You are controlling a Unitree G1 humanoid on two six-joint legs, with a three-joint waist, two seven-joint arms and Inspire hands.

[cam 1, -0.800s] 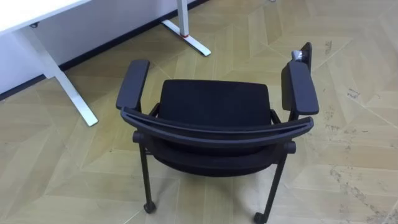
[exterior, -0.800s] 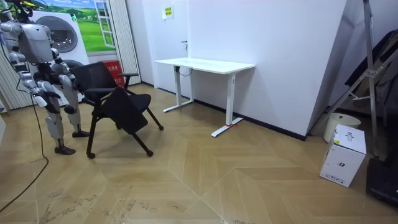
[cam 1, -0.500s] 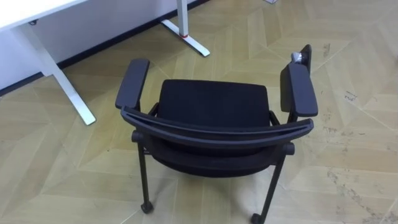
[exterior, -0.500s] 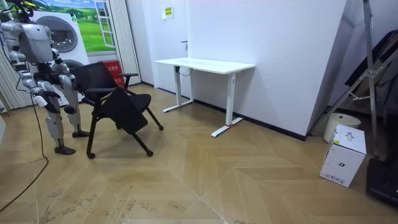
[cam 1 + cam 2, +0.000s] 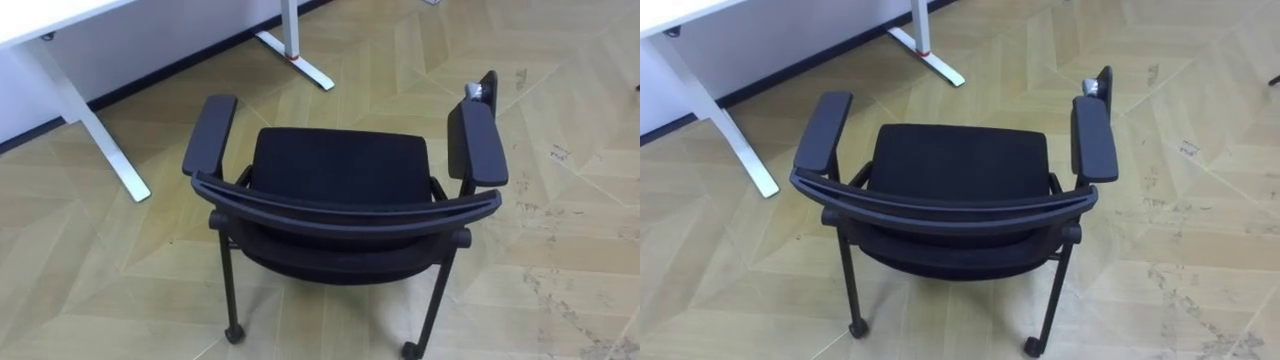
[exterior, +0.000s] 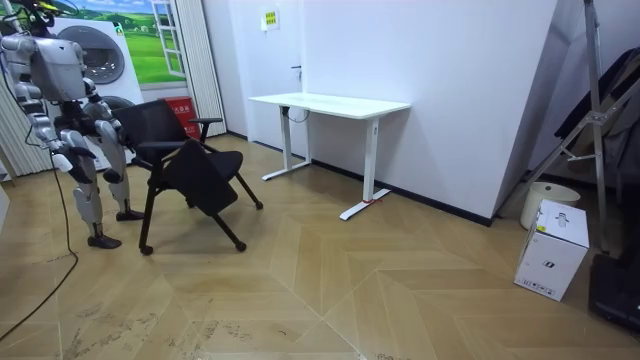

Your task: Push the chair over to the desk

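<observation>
Your head camera looks straight down on a black chair (image 5: 340,170) standing on a pale wood floor (image 5: 580,250). Its curved backrest (image 5: 345,212) is the part nearest you, with the seat beyond it and the front edge pointing away. A padded armrest runs along each side, the left armrest (image 5: 210,135) and the right armrest (image 5: 477,143), both roughly level. Two thin back legs drop from under the backrest and end in small casters (image 5: 234,335) at the bottom of the view. Ahead and to the left stands a white desk (image 5: 60,20), well apart from the chair, and one of its flat feet (image 5: 305,62) stretches across the floor beyond the seat. From the room view, you stand upright at the room view's left, directly behind the chair and facing it, with the desk against the white wall further on. Your right hand (image 6: 68,156) hangs low at your side, and your left hand (image 6: 108,130) is near the backrest. Whether either hand is spread or closed, or touches the chair, cannot be told. A white box (image 6: 552,262) sits on the floor at the far right.
</observation>
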